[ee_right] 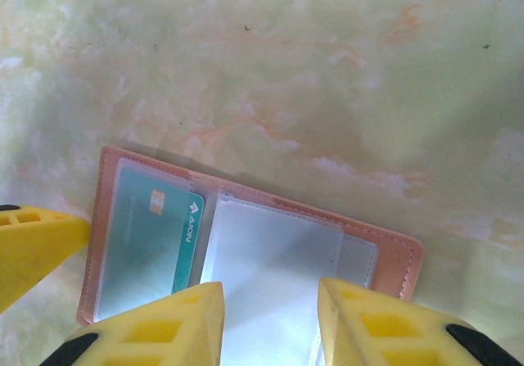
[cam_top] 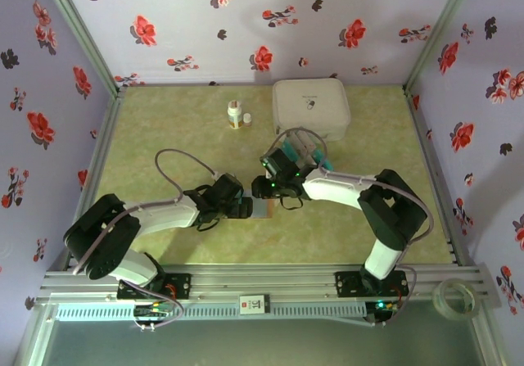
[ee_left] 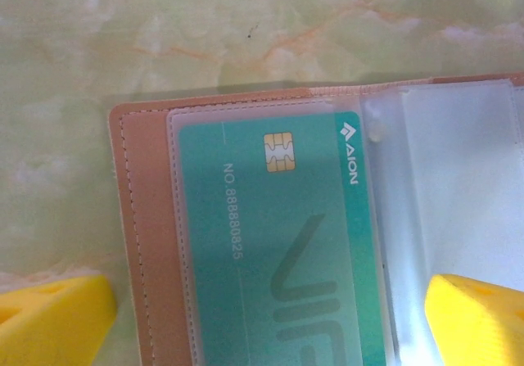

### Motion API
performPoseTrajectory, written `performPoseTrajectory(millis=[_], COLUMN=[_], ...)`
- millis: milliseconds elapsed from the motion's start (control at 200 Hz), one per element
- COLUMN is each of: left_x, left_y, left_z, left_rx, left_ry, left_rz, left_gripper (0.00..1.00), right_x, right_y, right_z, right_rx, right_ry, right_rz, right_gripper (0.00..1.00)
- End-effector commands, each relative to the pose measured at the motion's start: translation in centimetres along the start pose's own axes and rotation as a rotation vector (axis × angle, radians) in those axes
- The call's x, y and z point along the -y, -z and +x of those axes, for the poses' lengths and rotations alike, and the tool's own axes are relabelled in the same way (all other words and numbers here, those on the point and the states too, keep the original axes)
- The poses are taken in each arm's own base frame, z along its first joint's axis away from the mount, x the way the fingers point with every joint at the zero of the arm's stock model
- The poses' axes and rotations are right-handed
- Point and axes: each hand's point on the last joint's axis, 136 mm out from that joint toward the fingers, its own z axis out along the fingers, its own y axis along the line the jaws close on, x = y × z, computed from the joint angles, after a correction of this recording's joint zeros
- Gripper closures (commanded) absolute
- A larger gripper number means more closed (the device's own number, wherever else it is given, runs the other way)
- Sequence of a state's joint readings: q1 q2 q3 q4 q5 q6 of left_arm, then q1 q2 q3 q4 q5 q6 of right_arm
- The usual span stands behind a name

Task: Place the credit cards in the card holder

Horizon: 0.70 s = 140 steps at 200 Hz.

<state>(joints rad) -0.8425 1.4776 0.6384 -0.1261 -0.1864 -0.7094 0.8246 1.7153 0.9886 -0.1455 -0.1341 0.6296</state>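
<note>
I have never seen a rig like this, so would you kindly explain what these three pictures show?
The machine is a left arm and a right arm, bolted at a table's near edge. The overhead picture looks down from behind them; the other two come from a camera on each wrist, so the yellow pieces are gripper fingers. On the green table lie a white box, a small bottle and, between the arms, an open tan card holder. A teal card sits in one clear sleeve. The left gripper is wide open over the holder; the right gripper is partly open above the clear sleeves. Neither seems to hold anything.
</note>
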Motion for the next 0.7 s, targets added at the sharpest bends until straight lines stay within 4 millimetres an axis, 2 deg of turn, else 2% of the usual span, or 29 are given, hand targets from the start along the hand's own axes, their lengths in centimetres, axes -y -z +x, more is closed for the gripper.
performPoseTrajectory(millis=[0,205,325,510,695], left_x=[-3.0,-2.7,-2.1,-1.4,-0.8], left_y=[-1.4,-0.7,0.3,1.5,1.6], left_z=[3.2,2.3,1.0,-0.6,-0.9], left_rx=[-0.086,-0.071,-0.046,-0.019,-0.015], left_ry=[0.012,-0.013,-0.038,-0.083,-0.124], left_rz=[-0.103,-0.1,-0.097,-0.096,-0.093], left_gripper=[0.0,0.0,0.0,0.0,0.0], right_x=[0.8,0.4,0.3,0.5,0.2], right_y=[-0.1,-1.0,-1.7,-3.0,-3.5], right_z=[0.5,0.5,0.7,1.2,1.4], right_rx=[0.003,-0.019,-0.04,-0.071,-0.081], right_ry=[-0.024,-0.016,-0.01,-0.011,-0.023], right_rz=[0.024,0.007,0.002,-0.003,-0.022], right_gripper=[0.67,0.9,0.98,1.0,1.0])
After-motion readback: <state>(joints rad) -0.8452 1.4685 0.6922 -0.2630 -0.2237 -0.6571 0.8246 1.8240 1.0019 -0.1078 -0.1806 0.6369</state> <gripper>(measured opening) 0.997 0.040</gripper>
